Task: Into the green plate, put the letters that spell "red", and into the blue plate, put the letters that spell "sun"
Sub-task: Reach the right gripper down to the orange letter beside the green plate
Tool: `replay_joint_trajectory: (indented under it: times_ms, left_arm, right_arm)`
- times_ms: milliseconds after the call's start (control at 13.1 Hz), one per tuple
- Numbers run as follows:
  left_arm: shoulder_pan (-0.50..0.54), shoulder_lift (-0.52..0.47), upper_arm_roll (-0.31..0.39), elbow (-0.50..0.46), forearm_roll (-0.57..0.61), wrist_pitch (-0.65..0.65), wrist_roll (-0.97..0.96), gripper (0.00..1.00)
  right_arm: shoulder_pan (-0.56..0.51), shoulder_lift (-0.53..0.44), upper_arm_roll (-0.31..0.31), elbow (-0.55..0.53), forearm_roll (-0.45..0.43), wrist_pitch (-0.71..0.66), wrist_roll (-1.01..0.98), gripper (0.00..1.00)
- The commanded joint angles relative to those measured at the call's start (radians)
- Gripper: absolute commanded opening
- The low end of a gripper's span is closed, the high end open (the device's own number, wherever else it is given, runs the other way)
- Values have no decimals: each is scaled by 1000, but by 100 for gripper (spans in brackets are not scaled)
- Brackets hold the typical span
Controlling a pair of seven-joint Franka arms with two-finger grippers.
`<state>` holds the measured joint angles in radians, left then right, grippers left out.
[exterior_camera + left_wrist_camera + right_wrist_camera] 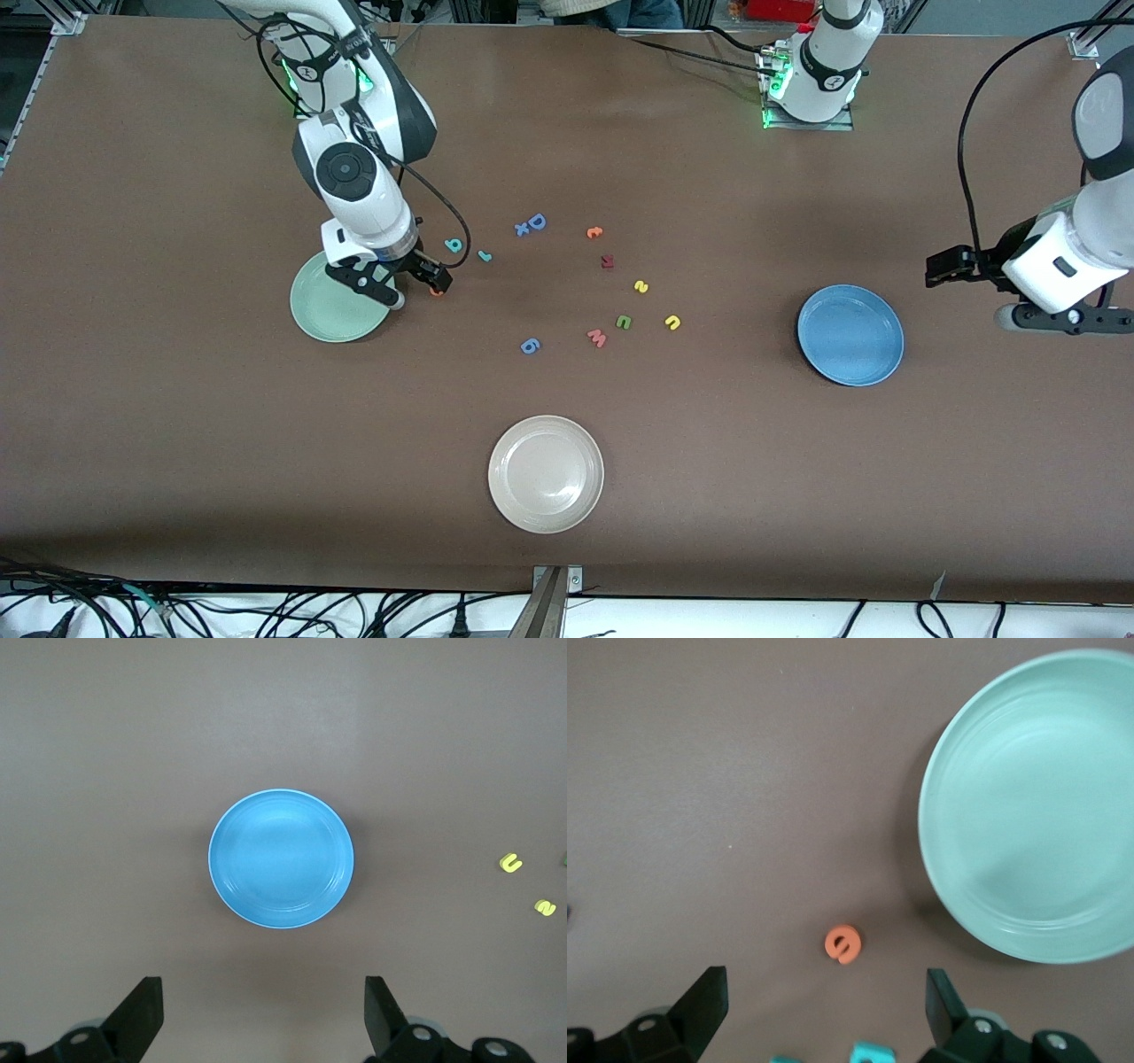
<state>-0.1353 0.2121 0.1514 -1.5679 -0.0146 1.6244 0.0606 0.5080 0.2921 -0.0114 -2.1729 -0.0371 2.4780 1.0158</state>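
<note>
The green plate (337,310) lies at the right arm's end of the tabletop (177,443), empty. The right hand (409,285) hangs over its rim at about 2 o'clock, fingers spread wide and holding nothing. In the right wrist view the orange e (843,944) lies on the bare tabletop between those fingers, just beside the plate, not in it.

At 2 o'clock from the plate lie the teal d (454,245) and the teal r (484,257), then a larger blue D (536,222) with a small blue x (522,229) touching it. At 6 o'clock from these, nearer the front camera, sits a blue 6 (530,346), and well below that an off-white plate (546,474).

Mid-table come an orange letter (594,233), a dark red letter (607,261), a pink w (597,338), the green n (624,322), the yellow s (641,286) and the yellow u (672,322).

The blue plate (850,335) lies empty toward the left arm's end. The left hand (264,1019) waits in the air just off its rim at about 2 o'clock, fingers wide and empty.
</note>
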Motion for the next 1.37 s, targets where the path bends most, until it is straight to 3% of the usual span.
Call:
replay_joint_trajectory:
  times_ms: [0,228,533,838,1294]
  left_arm:
    - [0,0,-1,25,-2,-15,7,100]
    - [0,-2,-1,25,-2,-14,5,100]
    - [0,-2,-3,26,-2,-14,7,100]
    - [6,0,-1,28,-11,-14,-4,100]
    - [-29,64,-12,29,-16,-11,-10,100]
  right_arm:
    - [-2,41,-4,-50,-15,114,59,99]
    - [-2,105,-9,-19,-7,124,72,99]
    - [-2,203,-7,64,-4,124,73,88]
    - [7,216,-4,59,-3,113,70,76]
    - [10,202,13,36,-3,76,76,71]
